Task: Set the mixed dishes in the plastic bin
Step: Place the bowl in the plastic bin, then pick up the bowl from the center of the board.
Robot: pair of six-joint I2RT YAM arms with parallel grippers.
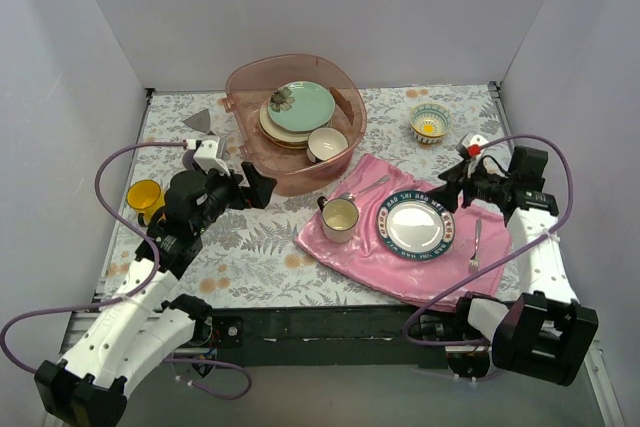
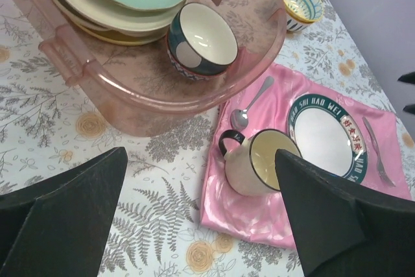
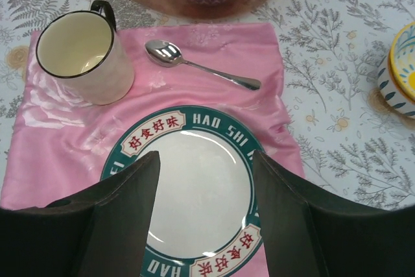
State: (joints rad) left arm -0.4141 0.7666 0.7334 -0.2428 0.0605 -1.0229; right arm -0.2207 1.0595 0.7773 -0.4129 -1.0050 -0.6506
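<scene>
1. Right up front in the left wrist view: left gripper [image 2: 200,155], black fingers [image 2: 65,218] spread wide, nothing between them. Hovering just off the near wall of the plastic bin [image 2: 149,98], not touching it.
2. Same story from above: parked beside the bin's near-left side, clear of every dish.
3. Inside the bin: mint-green plate [image 1: 300,105] on top of a stack of cream plates [image 1: 268,127]. Also a small bowl [image 1: 326,143] with a cream inside, tilted against the stack on its near-right side.
4. Outside the bin: yellow mug [image 1: 145,195] on the left side of the table [image 1: 250,257], close to the left arm. Then a patterned bowl [image 1: 429,124] with a yellow inside at the far right, well apart from the bin.
5. Right gripper [image 1: 450,189]: partly open, holding nothing, hanging over the lettered plate [image 3: 201,192].
6. On the pink cloth [image 1: 345,257], near the bin's front: cream cup [image 1: 340,219] with a dark handle, spoon [image 1: 368,187] just beyond it, the lettered plate to the right, and a fork [image 1: 476,245] at the cloth's right edge.
</scene>
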